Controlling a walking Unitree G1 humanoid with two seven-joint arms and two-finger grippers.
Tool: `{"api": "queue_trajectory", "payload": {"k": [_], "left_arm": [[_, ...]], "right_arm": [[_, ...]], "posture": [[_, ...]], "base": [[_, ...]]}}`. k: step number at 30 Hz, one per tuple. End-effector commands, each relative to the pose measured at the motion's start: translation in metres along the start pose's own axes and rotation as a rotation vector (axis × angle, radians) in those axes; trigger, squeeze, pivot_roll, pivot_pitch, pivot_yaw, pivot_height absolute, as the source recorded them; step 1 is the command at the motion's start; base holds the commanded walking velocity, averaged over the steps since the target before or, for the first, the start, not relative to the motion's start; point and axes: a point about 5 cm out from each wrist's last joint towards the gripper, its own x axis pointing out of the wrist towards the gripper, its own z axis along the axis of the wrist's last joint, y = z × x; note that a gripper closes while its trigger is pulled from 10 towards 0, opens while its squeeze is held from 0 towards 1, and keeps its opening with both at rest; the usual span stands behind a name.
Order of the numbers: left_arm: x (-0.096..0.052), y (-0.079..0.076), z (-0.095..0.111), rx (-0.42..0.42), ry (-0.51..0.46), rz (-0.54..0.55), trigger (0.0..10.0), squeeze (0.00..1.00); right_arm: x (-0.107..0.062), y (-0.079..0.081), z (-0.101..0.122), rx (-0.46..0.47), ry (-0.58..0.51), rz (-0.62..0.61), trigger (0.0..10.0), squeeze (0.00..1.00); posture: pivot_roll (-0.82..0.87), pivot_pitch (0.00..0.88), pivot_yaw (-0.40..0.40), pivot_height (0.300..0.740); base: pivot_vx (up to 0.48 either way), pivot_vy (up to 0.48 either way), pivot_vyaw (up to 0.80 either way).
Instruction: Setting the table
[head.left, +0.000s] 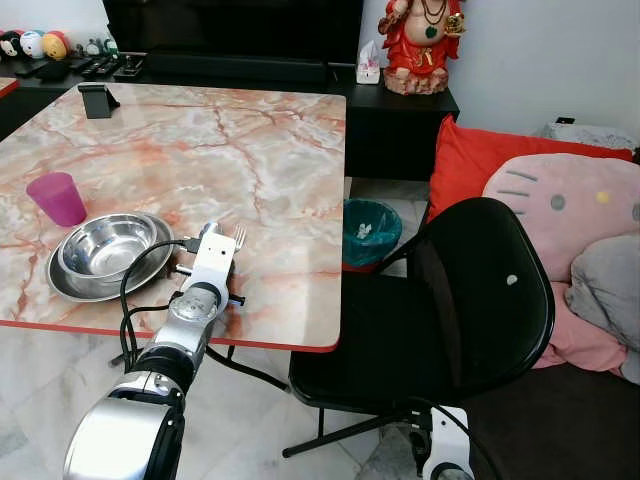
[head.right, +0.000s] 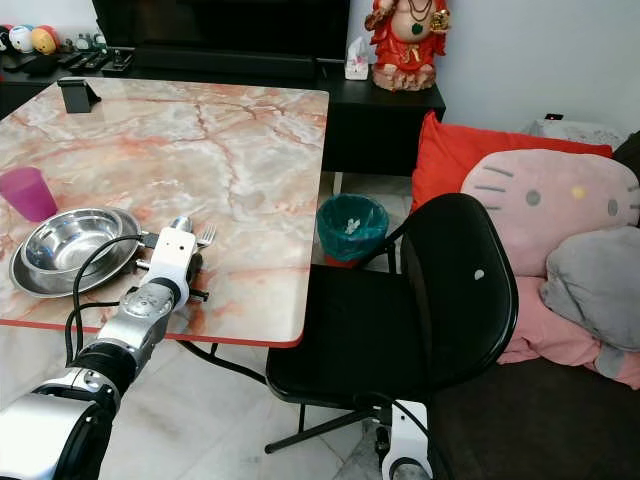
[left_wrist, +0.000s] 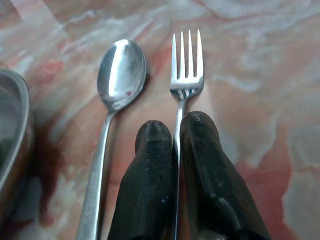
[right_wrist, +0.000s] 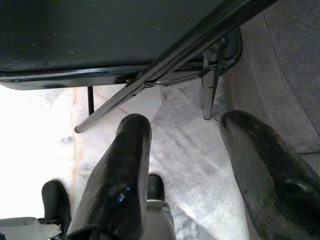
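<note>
On the marble table (head.left: 230, 140), my left gripper (left_wrist: 176, 127) is open just over the handle of a steel fork (left_wrist: 186, 65), tines pointing away from me. The fork lies low on the tabletop, parallel to a steel spoon (left_wrist: 121, 72) just beside it. From the head views, the fork (head.left: 239, 236) sits right of a steel bowl (head.left: 105, 248) nested in a steel plate (head.left: 70, 290). A pink cup (head.left: 58, 198) stands just behind the plate. My right gripper (right_wrist: 185, 125) hangs open and empty near the floor, below the black chair (head.left: 470, 300).
The black chair stands at the table's right side, with a teal bin (head.left: 370, 230) behind it. Red, pink and grey cushions (head.left: 560, 200) lie on the sofa at right. A small black stand (head.left: 97, 100) sits at the table's far edge.
</note>
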Motion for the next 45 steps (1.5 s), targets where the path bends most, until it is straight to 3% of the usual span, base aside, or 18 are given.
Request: {"api": "queue_trajectory", "payload": {"k": [1,8,11,12,16,19,21,31,37,45], "left_arm": [[0.003,0.002,0.019,0.02,-0.065,0.014,10.0,0.0],[0.004,-0.001,0.033,0.027,-0.132,0.01,10.0,0.0],[-0.001,-0.005,0.048,0.013,-0.284,-0.031,10.0,0.0],[-0.001,-0.005,0.048,0.013,-0.284,-0.031,10.0,0.0],[-0.014,-0.012,0.053,0.001,-0.438,-0.105,10.0,0.0],[-0.024,-0.017,0.047,0.042,-0.488,-0.132,10.0,0.0],[-0.034,-0.019,0.037,0.024,-0.524,-0.146,10.0,0.0],[-0.066,-0.018,0.013,-0.05,-0.552,-0.102,10.0,0.0],[-0.06,-0.016,0.025,-0.109,-0.569,-0.057,10.0,0.0],[-0.06,-0.016,0.028,-0.114,-0.562,-0.05,10.0,0.0]], "right_arm": [[0.0,-0.002,-0.002,-0.002,0.011,-0.005,10.0,0.0],[0.0,-0.002,-0.002,-0.001,0.011,-0.005,10.0,0.0],[0.0,-0.001,-0.002,0.001,0.01,-0.006,10.0,0.0],[0.0,-0.001,-0.002,0.001,0.01,-0.006,10.0,0.0],[-0.001,-0.001,-0.003,0.003,0.006,-0.009,10.0,0.0],[-0.001,-0.001,-0.002,0.006,0.001,-0.014,10.0,0.0],[-0.001,-0.001,-0.002,0.008,0.0,-0.015,10.0,0.0],[0.0,-0.004,-0.001,0.005,-0.007,-0.02,10.0,0.0],[0.0,-0.004,0.001,0.006,-0.017,-0.023,10.0,0.0],[-0.001,-0.004,-0.001,0.021,-0.012,-0.043,10.0,0.0]], "posture": [[0.01,0.0,-0.05,0.74],[0.0,0.0,-0.048,0.74],[0.0,0.0,-0.047,0.74],[0.0,0.0,-0.047,0.74],[0.0,0.0,-0.044,0.74],[0.0,0.0,-0.044,0.74],[0.0,0.0,-0.046,0.74],[0.01,0.0,-0.057,0.74],[0.0,0.0,-0.055,0.74],[-0.01,0.0,-0.045,0.74]], "base": [[0.0,0.0,0.0],[0.0,0.0,0.0],[0.0,0.0,0.0],[0.0,0.0,0.0],[0.0,0.0,0.0],[0.0,0.0,0.0],[0.0,0.0,0.0],[0.0,0.0,0.0],[0.0,0.0,0.0],[0.0,0.1,0.0]]}}
